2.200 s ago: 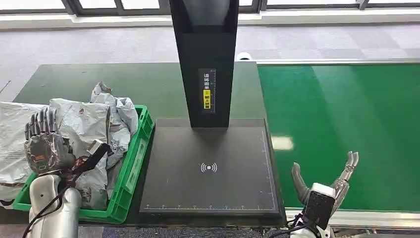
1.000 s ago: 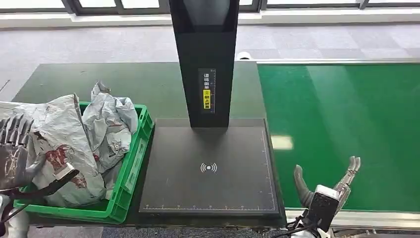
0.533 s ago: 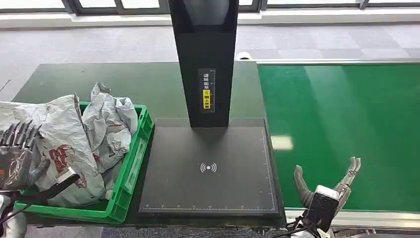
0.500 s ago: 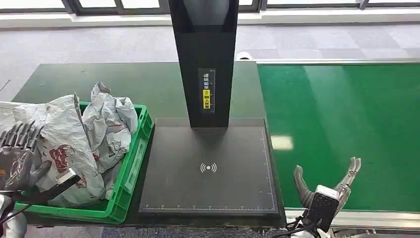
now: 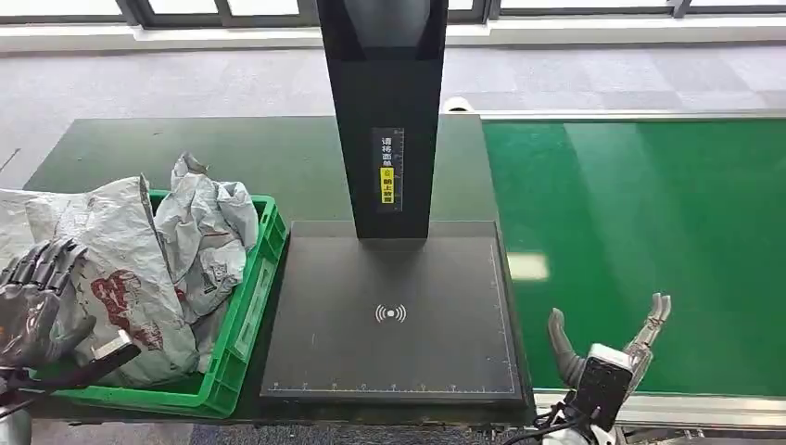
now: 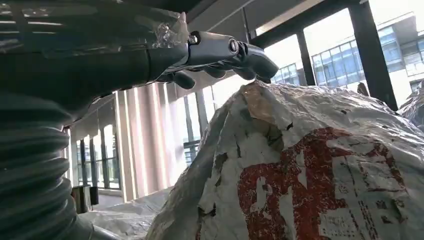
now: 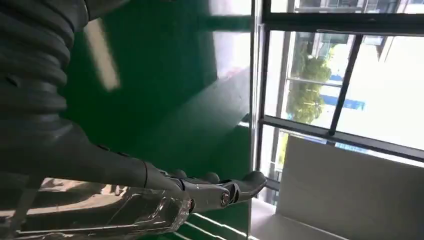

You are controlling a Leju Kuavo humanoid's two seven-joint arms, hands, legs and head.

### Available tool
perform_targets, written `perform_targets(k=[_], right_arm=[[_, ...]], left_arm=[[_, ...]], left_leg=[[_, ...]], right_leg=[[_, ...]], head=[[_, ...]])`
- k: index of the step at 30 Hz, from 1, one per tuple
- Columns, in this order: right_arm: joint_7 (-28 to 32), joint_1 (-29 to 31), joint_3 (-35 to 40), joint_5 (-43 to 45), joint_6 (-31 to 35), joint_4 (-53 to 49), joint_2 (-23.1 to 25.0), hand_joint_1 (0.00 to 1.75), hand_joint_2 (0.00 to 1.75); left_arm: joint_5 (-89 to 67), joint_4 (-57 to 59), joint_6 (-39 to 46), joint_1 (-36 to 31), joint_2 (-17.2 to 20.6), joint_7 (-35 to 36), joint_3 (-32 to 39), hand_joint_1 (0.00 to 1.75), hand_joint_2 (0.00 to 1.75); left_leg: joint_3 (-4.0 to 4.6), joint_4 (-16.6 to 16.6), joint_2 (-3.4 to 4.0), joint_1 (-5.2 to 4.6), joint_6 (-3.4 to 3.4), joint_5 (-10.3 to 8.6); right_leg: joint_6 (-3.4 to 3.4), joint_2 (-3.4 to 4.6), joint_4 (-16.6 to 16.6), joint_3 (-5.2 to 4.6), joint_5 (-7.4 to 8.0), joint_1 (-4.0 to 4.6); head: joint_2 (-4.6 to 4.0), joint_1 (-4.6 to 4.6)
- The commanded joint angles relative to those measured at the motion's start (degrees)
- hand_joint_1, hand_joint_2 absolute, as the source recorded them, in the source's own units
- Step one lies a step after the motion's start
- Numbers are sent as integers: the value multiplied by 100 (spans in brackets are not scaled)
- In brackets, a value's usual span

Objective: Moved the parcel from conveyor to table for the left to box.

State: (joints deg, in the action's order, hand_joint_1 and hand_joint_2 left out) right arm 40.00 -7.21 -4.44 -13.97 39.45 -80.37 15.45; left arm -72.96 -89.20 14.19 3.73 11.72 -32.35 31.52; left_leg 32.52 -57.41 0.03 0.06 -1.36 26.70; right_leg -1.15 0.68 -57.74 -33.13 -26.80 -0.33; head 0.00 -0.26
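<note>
Your left robot hand (image 5: pixel 32 311) withdrew from the parcel (image 5: pixel 120 287) in the crate (image 5: pixel 243 320), fingers apart; right robot hand (image 5: pixel 607 348) waited wide.

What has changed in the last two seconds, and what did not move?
The left hand drew back from over the green crate toward the robot's left and now hangs beside it, holding nothing. The grey parcel it was on lies in the crate. The right hand stayed open at the near edge of the conveyor, and the black scanner plate stayed bare.

Wireless-signal symbol (image 5: pixel 390 313) on black scan pad (image 5: pixel 352 278), unreadable label (image 5: pixel 386 165) on black column (image 5: pixel 382 83)
</note>
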Motion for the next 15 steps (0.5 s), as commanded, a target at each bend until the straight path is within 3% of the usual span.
perform_targets(k=[1, 3, 4, 6, 9, 15], right_arm=[[0, 183, -18, 20, 10, 343, -119, 0, 175], [0, 183, -18, 20, 10, 343, -119, 0, 175], [0, 147, -43, 77, -54, 393, -60, 0, 175], [0, 48, -175, -70, -145, 270, 68, 0, 175], [0, -17, -220, -136, -248, 91, 118, 0, 175], [0, 70, -179, -258, -342, 14, 186, 0, 175]], left_arm=[[5, 245, -57, -48, -57, -6, 13, 0, 175], [5, 245, -57, -48, -57, -6, 13, 0, 175], [632, -124, 379, 91, -247, 9, 399, 0, 175], [1955, -855, 515, 242, -622, -714, 993, 0, 175], [4131, -1863, 932, 735, -549, -765, 352, 0, 175], [5449, -2856, 1955, 934, -587, -765, -1111, 0, 175]], left_leg=[[-9, 9, 0, 1, 2, -3], [-13, 15, 0, 4, 2, -4], [-13, 15, 0, 5, 3, -4], [-15, 12, 13, 5, 2, 2], [-11, 4, 20, 10, 4, 10], [5, -4, -27, 6, -1, 6]], right_leg=[[5, -4, 11, 10, 3, 1], [7, -6, 19, 16, 6, 5], [7, -7, 20, 16, 6, 5], [8, 5, 18, 13, 5, 5], [10, 14, 16, 15, 2, 10], [8, -26, 6, 1, -9, 4]], head=[[0, 0], [-2, 0], [0, 0], [0, 0], [0, 0], [0, 0]])
